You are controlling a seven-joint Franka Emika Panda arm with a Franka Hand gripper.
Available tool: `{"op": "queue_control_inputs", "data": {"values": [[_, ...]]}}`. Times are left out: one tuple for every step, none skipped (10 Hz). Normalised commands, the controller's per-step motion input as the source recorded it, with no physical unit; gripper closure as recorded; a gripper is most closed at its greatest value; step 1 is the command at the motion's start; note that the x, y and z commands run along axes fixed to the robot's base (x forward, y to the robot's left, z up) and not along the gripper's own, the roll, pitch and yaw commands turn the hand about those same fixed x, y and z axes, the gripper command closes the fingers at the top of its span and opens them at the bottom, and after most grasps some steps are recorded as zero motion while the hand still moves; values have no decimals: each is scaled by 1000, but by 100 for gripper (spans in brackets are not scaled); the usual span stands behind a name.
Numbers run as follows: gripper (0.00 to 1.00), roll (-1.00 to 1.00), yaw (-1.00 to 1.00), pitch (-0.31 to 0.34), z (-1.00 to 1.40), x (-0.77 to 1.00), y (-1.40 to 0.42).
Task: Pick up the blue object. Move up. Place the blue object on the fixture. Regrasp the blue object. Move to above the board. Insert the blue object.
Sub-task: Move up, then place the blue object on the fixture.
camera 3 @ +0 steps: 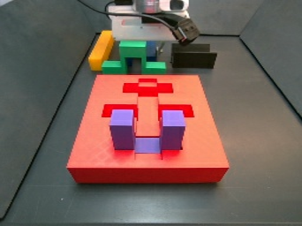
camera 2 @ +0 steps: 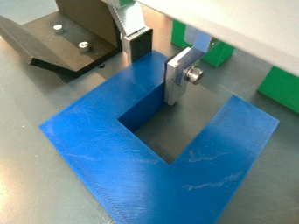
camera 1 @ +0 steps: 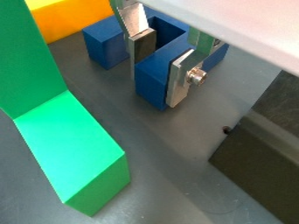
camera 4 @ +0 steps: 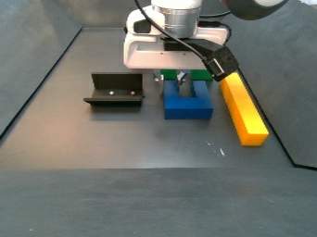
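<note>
The blue object (camera 1: 155, 87) (camera 2: 105, 140) is a dark blue U-shaped block lying flat on the grey floor, also seen in a side view (camera 4: 188, 106). My gripper (camera 1: 162, 61) (camera 2: 156, 59) (camera 4: 183, 81) is down at the block's open end. It is shut on one prong, with one finger in the slot and one outside. The fixture (camera 4: 114, 91) (camera 2: 76, 31) (camera 1: 263, 140) stands a short way beside the block. The red board (camera 3: 106, 150) lies nearer the camera in a side view, away from the gripper (camera 3: 157, 40).
A purple U-shaped block (camera 3: 124, 128) sits in the board's near recess. A green block (camera 1: 59, 131) (camera 3: 132, 55) stands close behind the blue one. A yellow bar (camera 4: 244, 111) (camera 3: 101, 48) lies alongside. Dark walls ring the floor.
</note>
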Motion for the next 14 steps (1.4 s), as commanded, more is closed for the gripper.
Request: {"op": "queue_control_inputs", "data": {"values": [[100, -4, -44, 17, 798, -13, -20], [100, 6, -43, 54, 582, -36, -5], [100, 27, -22, 31, 211, 21, 0], [100, 0, 0, 97, -29, 0, 0], [100, 0, 0, 14, 0, 0, 0], [100, -11, 0, 0, 0, 43, 0], [100, -629, -51, 46, 311, 237, 57], [100, -871, -160, 86, 703, 437, 46], [100, -791, -217, 151, 780, 506, 11], [100, -791, -240, 194, 760, 620, 0], [100, -797, -303, 246, 731, 720, 0], [100, -851, -266, 223, 657, 709, 0], [100, -969, -211, 60, 543, 609, 0], [100, -983, -191, 20, 429, 669, 0]]}}
